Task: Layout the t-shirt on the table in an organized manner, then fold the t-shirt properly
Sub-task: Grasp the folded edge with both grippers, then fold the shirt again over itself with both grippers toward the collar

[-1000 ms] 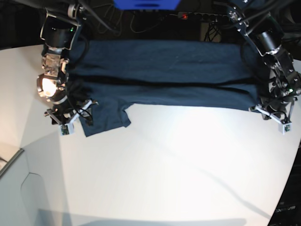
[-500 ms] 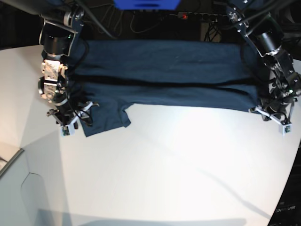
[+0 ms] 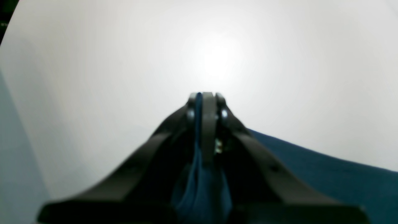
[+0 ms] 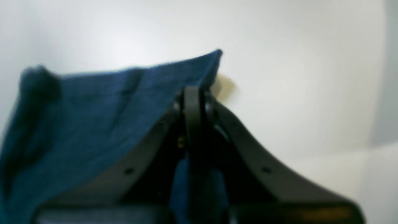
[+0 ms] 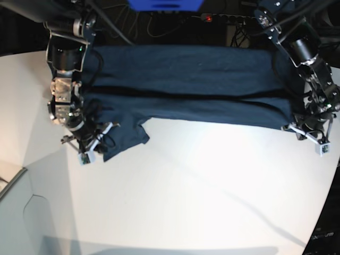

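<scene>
Versus a second ago: right gripper (image 5: 86,151) has gone from gaping jaws to jaws clamped on the shirt (image 5: 186,85) sleeve edge, and has slid a bit toward the bench's (image 5: 202,191) middle; the sleeve flap is pulled with it, bunched more. Left gripper (image 5: 311,135) unchanged, jaws pinched on the shirt's other end. Shirt still spread as a long folded band along the bench's far edge.

Right wrist view shows what base can't: navy cloth (image 4: 93,102) draped up over the closed jaws (image 4: 193,93), one corner lifted off the bench (image 4: 295,77), probably slightly, image blurry. Left wrist view: thin strip of cloth (image 3: 198,149) sandwiched between closed jaws (image 3: 205,96), rest lying flat on white bench (image 3: 93,62).
</scene>
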Controlling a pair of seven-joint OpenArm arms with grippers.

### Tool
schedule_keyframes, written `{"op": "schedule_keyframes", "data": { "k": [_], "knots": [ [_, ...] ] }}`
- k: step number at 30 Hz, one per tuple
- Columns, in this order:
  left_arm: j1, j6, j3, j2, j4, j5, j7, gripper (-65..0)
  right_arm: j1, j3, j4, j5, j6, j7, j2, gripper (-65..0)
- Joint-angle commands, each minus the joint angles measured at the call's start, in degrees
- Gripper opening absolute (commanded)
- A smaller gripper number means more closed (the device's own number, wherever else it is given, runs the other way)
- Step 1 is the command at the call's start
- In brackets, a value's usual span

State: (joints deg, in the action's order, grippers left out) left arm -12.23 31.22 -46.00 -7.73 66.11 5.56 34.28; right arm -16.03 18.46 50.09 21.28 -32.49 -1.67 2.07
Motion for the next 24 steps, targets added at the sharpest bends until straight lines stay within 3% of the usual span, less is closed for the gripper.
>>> {"op": "schedule_keyframes", "data": {
  "k": [1, 16, 24],
  "knots": [
    [-1.9, -0.1, 0.1, -0.8, 1.0, -0.7, -1.4, -65.0, -1.9, 0.0, 2.4, -1.0, -0.2, 1.9, 0.4, -65.0],
    [-9.0, -0.1, 0.1, -0.8, 1.0, -0.7, -1.4, -65.0, -1.0, 0.0, 20.0, -1.1, -0.3, 1.8, -0.4, -65.0],
    [-8.9, 0.0, 0.1, -0.4, 0.0, -0.7, -1.4, -65.0, 6.5, 0.0, 29.0, -1.1, -0.3, 1.8, -2.4, -65.0]
  ]
}}
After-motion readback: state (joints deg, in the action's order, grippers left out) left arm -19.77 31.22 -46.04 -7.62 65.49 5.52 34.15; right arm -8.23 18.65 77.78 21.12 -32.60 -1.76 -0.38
